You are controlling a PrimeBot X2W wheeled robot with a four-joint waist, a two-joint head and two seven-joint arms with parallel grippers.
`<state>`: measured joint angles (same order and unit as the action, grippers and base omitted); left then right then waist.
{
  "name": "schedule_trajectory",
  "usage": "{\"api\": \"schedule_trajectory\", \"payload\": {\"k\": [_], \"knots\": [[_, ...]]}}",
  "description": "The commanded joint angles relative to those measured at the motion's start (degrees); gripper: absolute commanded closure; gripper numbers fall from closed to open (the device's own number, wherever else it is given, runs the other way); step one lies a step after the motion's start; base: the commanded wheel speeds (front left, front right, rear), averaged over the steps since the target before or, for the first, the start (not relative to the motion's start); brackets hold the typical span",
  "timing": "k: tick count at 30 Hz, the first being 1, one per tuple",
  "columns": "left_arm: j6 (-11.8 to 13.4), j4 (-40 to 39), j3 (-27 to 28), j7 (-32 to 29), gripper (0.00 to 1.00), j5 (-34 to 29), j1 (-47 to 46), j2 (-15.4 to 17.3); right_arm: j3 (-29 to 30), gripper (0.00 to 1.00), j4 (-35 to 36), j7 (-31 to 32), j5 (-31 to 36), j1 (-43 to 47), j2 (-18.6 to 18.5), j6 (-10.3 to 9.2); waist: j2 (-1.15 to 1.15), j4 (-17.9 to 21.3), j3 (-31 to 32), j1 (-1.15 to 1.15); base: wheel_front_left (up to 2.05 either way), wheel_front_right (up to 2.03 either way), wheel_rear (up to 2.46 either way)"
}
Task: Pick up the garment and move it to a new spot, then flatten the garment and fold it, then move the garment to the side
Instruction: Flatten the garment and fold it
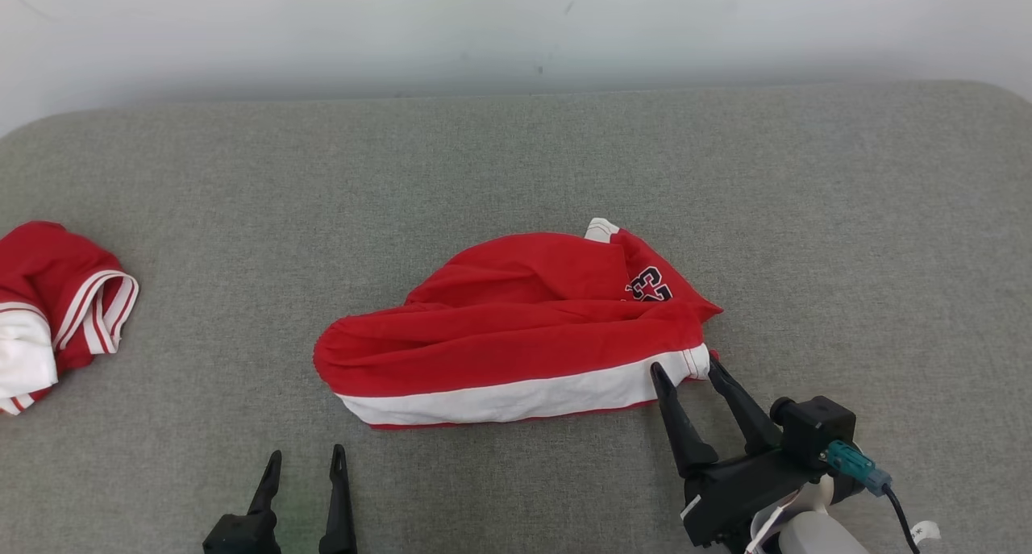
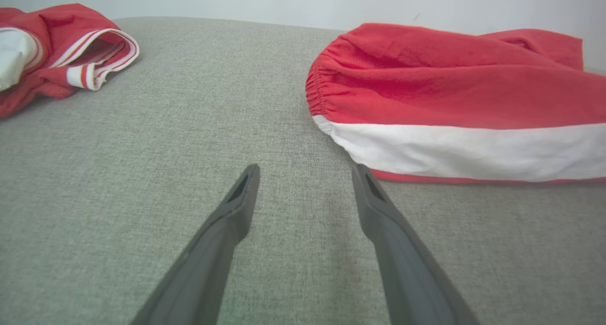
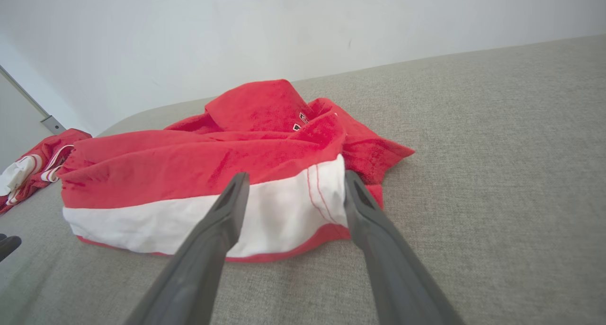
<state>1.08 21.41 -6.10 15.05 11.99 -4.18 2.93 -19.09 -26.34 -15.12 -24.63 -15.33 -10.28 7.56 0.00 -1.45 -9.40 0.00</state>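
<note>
Red-and-white crumpled cloth garment (image 1: 516,336) on grey fabric table (image 1: 806,215); right claw (image 1: 684,366) spread wide, empty, tips at its near-right hem; left claw (image 1: 306,452) likewise spread, empty, near-left.

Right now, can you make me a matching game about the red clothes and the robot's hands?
Things: 1 left gripper; 2 right gripper; 3 middle garment; 4 crumpled garment.
Places: A far left edge of the grey surface; B open at the middle garment's right end; C open over bare surface; D lying centre.
Pairs: 1-C, 2-B, 3-D, 4-A.
</note>
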Motion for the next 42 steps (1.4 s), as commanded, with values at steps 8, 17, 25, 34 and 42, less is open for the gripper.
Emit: {"api": "schedule_trajectory", "payload": {"k": [8,17,25,34,42], "knots": [[0.28,-0.14,-0.11,0.20,0.00,0.14,0.13,-0.07,1.87,1.00,-0.46,-0.03,0.80,1.00,0.18,-0.14,0.00,0.47,0.10,0.00,0.00,0.00,0.00],[-0.51,0.41,-0.50,0.20,0.00,0.12,0.32,-0.07,7.24,1.00,-1.39,-0.03,2.32,0.80,1.19,-0.14,0.00,0.47,0.69,0.00,0.00,0.00,0.00],[-4.09,1.79,-3.34,0.20,0.00,1.50,-1.10,-0.05,13.22,1.00,-3.13,-0.03,5.72,0.56,2.53,-0.14,0.00,0.32,0.71,0.00,0.00,0.00,0.00],[-5.37,8.00,-2.86,0.20,0.00,-1.63,-5.94,-0.04,12.32,1.00,-3.14,-0.03,6.46,-1.04,3.19,-0.14,0.00,0.84,-0.71,0.00,0.00,0.00,0.00],[-6.68,10.14,-1.19,0.20,0.00,-4.68,-9.32,0.27,12.85,1.00,-2.50,-0.03,6.07,-1.84,2.67,-0.14,0.00,1.46,-2.03,0.00,0.00,0.00,0.00]]}}
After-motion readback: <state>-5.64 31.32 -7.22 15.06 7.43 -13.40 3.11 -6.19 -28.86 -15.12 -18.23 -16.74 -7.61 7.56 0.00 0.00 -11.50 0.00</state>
